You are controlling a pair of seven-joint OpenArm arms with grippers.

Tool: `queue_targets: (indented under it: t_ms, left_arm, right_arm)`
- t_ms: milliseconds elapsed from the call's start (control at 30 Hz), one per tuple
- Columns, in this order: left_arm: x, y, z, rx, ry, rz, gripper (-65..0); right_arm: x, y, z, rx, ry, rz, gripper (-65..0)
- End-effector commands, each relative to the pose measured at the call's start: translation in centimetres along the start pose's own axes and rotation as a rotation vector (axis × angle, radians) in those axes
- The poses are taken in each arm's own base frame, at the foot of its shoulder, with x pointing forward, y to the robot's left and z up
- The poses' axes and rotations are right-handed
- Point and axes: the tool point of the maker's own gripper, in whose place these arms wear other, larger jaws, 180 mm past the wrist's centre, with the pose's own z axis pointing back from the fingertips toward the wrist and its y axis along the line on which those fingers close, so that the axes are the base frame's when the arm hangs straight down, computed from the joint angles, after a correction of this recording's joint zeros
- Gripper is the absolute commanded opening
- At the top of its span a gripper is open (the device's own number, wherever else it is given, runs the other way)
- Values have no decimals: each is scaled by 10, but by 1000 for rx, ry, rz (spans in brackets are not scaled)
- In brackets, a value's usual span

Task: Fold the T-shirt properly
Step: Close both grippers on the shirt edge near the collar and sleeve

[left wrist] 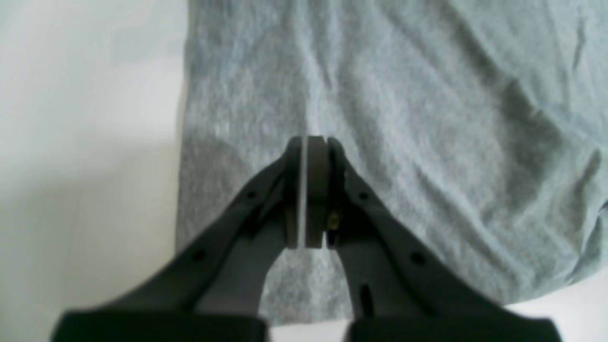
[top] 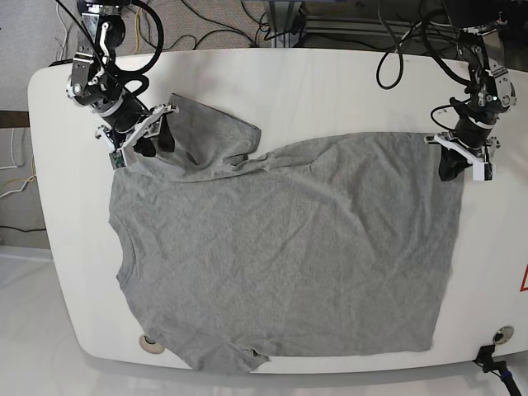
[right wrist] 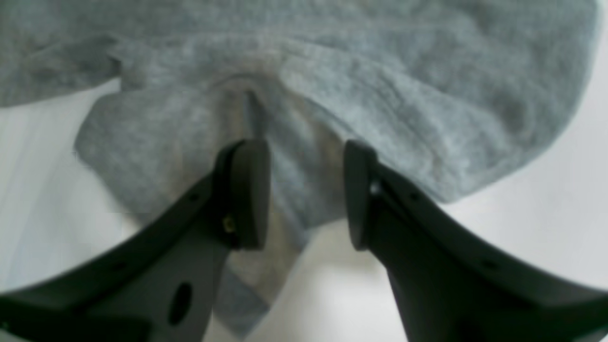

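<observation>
One grey T-shirt spread flat on white desk, one sleeve folded over at upper left. Two grippers: left gripper pressed closed over hem corner, right gripper partly open astride bunched sleeve.

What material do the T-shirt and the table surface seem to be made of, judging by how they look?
The T-shirt looks like soft knit fabric, probably cotton jersey: heathered grey, matte, lying in loose wrinkles and folds. The table looks like a hard, smooth white board, perhaps laminate or painted wood; it is flat, with rounded corners and a faint sheen. The exact materials cannot be confirmed from the pictures.
</observation>
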Motion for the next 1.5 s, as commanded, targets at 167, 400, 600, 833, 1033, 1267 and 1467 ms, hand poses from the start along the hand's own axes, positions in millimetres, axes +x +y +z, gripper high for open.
queue_targets:
  t_ms: [167,400,600,833,1033,1267,1467]
  left_arm:
    - [15,6,1,12,-40,-11,-650]
    - [12,11,2,22,-22,-5,-650]
    - [-57,13,19,54,155,-7,-636]
    - [-56,20,30,76,144,-10,-612]
    - [-49,19,28,74,128,-15,-500]
    - [-26,15,29,68,72,-48,-475]
    - [-8,7,30,54,29,-80,-382]
  right_arm:
    - [9,-1,-20,25,22,19,-408]
    - [3,4,-53,39,93,-10,-405]
    - [-22,11,-45,54,107,-41,-406]
    - [-22,17,-40,60,78,-40,-405]
    - [-21,19,-39,62,72,-38,-405]
    - [-3,23,-35,63,11,-13,-405]
    - [17,33,-25,72,-46,36,-404]
